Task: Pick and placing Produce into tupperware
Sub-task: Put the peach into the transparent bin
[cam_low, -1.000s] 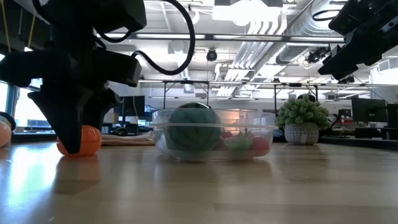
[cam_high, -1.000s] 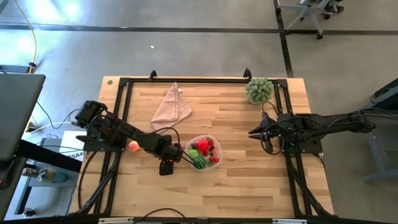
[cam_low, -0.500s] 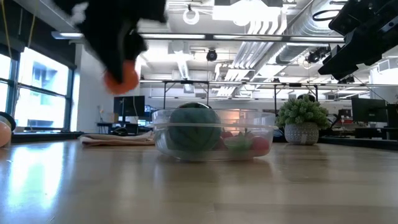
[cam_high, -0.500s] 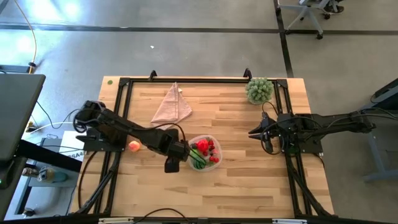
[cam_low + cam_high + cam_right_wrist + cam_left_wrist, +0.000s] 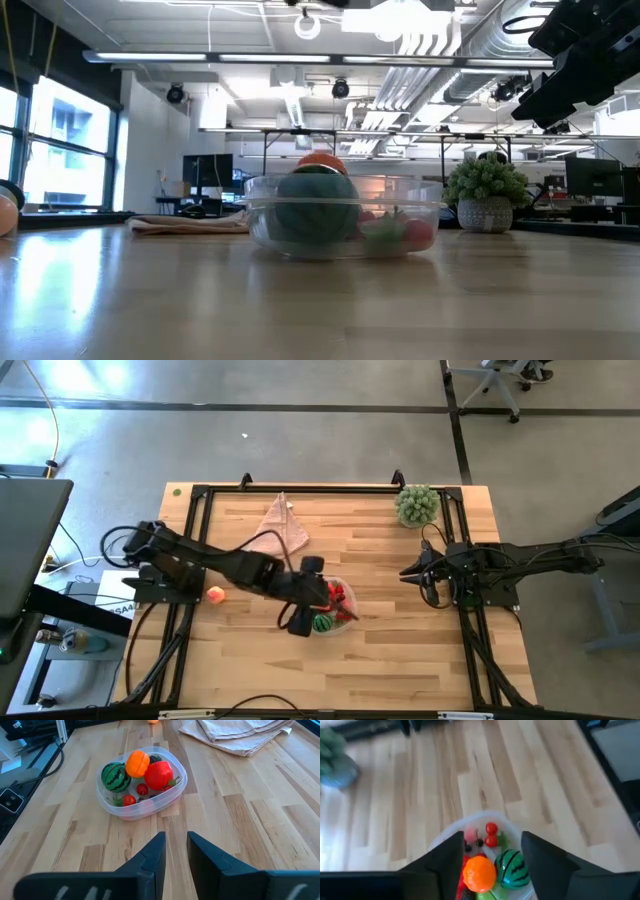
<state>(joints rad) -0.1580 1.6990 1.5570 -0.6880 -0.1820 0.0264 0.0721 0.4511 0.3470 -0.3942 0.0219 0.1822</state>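
The clear tupperware (image 5: 180,785) stands mid-table, its base on the wood. In it lie a striped melon (image 5: 114,776), a red apple (image 5: 158,774) and small red berries. An orange (image 5: 137,763) rests on top of them, above the tub's rim (image 5: 320,160). My left gripper (image 5: 492,837) hangs open over the tub (image 5: 350,618). Its fingers stand well above the orange (image 5: 479,873), touching nothing. A pink peach (image 5: 215,595) sits on the table to the tub's left. My right gripper (image 5: 175,836) waits at the right side (image 5: 405,573), with a narrow gap and nothing in it.
A folded pink cloth (image 5: 278,530) lies at the far side, left of centre. A bushy potted plant (image 5: 417,505) stands at the far right corner. A black frame (image 5: 200,540) runs along the table's edges. Bare wood lies near and to the right of the tub.
My left gripper has risen from the table left of the tub with the orange. It has carried it up and rightward over the tub and let it go. The orange, first on the table and then in the air, now lies on the fruit in the tub.
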